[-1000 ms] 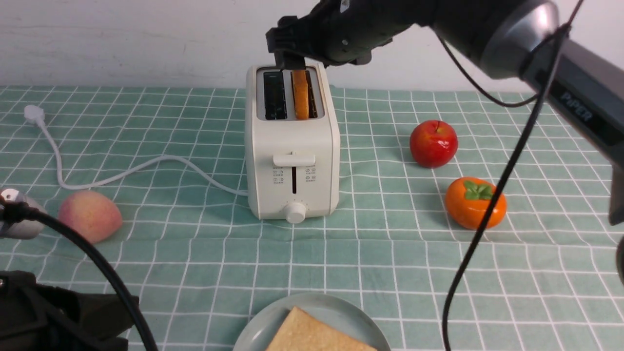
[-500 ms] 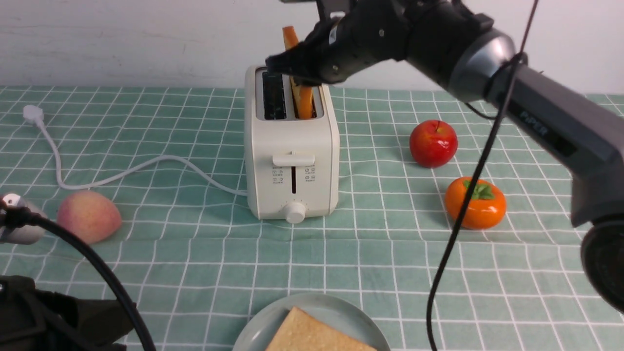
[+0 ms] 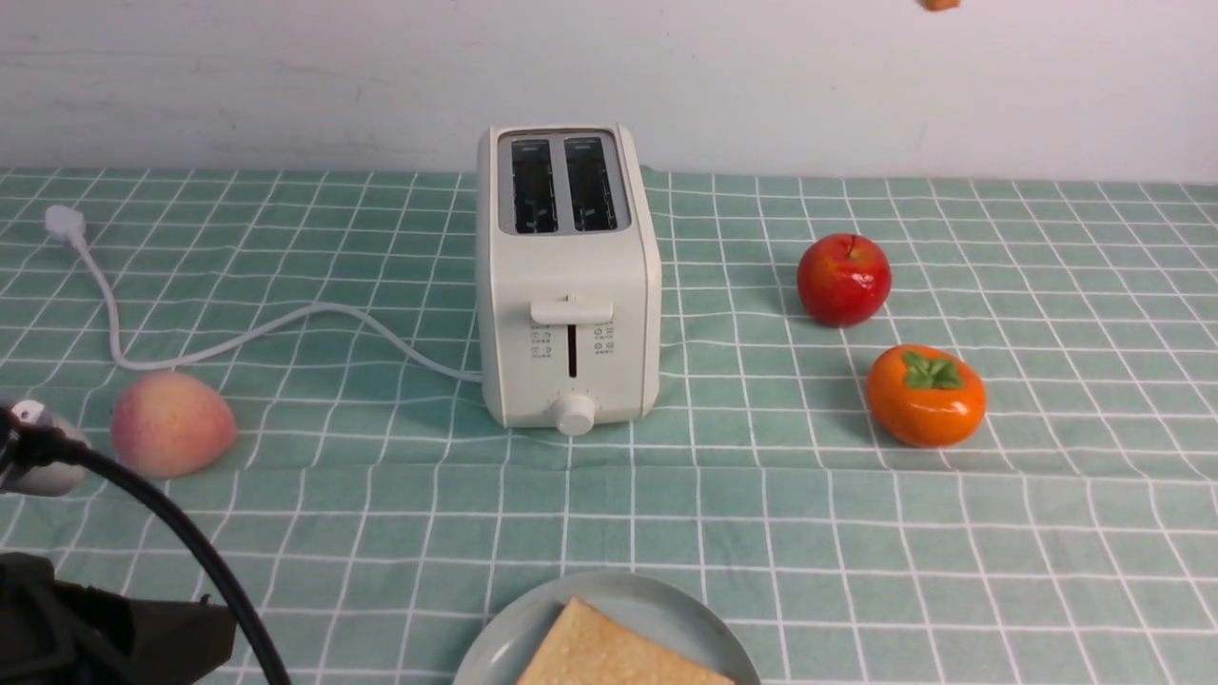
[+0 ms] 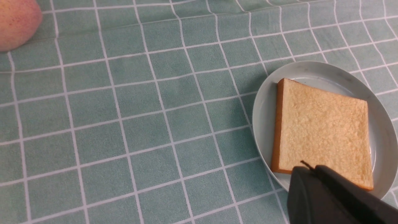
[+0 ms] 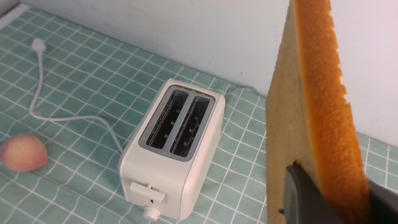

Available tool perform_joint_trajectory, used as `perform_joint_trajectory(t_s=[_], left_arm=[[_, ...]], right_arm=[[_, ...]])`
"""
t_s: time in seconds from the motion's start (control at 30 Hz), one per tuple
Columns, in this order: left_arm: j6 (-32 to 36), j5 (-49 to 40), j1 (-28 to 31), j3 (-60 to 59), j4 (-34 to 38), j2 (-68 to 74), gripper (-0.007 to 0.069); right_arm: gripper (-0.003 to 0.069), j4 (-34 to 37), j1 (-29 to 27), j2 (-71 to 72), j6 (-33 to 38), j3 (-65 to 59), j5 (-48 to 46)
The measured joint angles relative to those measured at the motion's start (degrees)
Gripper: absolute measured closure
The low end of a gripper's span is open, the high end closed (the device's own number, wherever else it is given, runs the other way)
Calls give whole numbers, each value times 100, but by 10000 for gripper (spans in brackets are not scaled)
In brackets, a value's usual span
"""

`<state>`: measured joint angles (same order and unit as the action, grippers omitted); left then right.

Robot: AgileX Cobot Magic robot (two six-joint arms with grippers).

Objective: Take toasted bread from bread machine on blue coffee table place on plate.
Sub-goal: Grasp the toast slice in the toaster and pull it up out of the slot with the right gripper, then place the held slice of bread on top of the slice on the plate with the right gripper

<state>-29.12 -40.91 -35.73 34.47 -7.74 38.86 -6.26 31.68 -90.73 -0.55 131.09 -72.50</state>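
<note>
bread machine (image 3: 569, 276) stood upright mid-table on the blue coffee table (image 3: 856, 552), toward the far wall, with lever and knob facing near. both slots were empty. a white cord (image 3: 285, 328) ran from its left side to a plug (image 3: 65, 224) at far left.

the plate (image 3: 504, 633) sat at the near edge, in front of the machine and well apart from it. one toast slice (image 3: 618, 656) lay flat on it, inside the rim.

the second toast slice (image 5: 311, 124) was held on edge, high above the table and right of the machine; only a sliver of its crust showed at the top of the front view. the right gripper (image 5: 339, 199) was clamped on one end of it, a finger on each face.

the left gripper (image 4: 311, 171) had its fingers pressed together and held nothing. it was well above the table, left of the plate, and was not touching the slice there.

a peach (image 3: 171, 423) lay at near left. an apple (image 3: 844, 281) and a persimmon (image 3: 925, 395) lay right of the machine, the persimmon nearer.
</note>
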Motion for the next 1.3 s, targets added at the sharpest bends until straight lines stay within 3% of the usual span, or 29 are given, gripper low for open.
perform_joint_trajectory(t_s=[0.17,0.3,0.37,0.53,0.83,1.03,1.13,1.3], left_arm=[[0,130,0,0,-52,0,638],[-4,155,0,0,-63,0,638],[-4,155,0,0,-63,0,638],[-4,155,0,-4,-63,0,638],[-11,167,0,-4,-52,0,636],[-11,171,0,-4,-52,0,630],[-11,171,0,-4,-52,0,627],[-12,171,0,-4,-52,0,624]], right_arm=[[551,1048,0,796,5,-1721,-11],[551,2425,0,962,313,-3275,-11],[551,3541,0,821,926,-4334,-11],[551,4663,0,343,1812,-5406,200],[551,5285,0,-883,2118,-5640,604],[540,4990,0,-1193,2125,-5640,824],[482,4816,0,-1190,2088,-5640,986],[252,4078,0,-1190,1875,-5397,1172]])
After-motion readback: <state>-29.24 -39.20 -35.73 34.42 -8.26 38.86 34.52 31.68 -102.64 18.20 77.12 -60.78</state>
